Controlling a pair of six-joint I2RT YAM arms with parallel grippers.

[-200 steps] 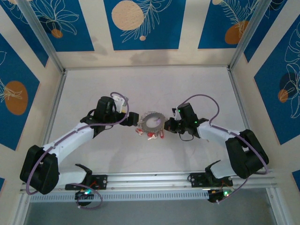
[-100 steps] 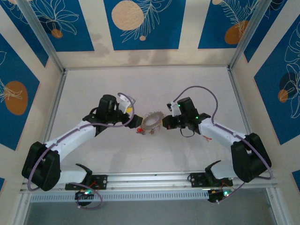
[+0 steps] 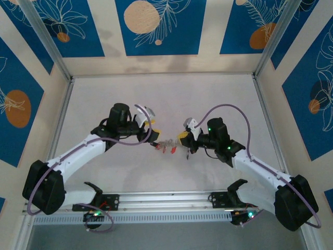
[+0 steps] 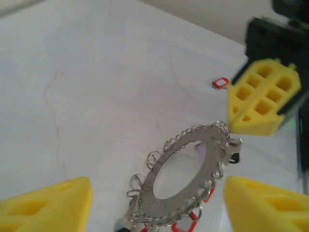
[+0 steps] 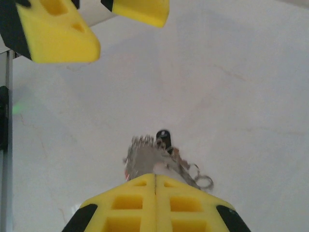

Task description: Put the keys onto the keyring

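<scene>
Our right gripper [image 5: 155,176] has its yellow fingers [image 5: 130,203] pressed tight together on the edge of the keyring [image 5: 145,162]. The ring sticks out past the tips toward 12 o'clock. A black key [image 5: 163,135] sits at its far end.

Our left gripper [image 4: 158,188] has its fingers [image 4: 48,205] wide apart. One is on each side of the ring, and neither touches it.

In the left wrist view the ring looks like an egg. Its long way runs from 7 o'clock up to 1 o'clock, where the right fingers pinch it. From above we see it edge on, a thin strip going from 9 to 3 o'clock between the two grippers.

Some red keys [image 4: 181,226] hang at its 6 o'clock side. A loose red key [image 4: 220,83] lies alone on the table [image 4: 96,72], at 1 o'clock from the ring.
</scene>
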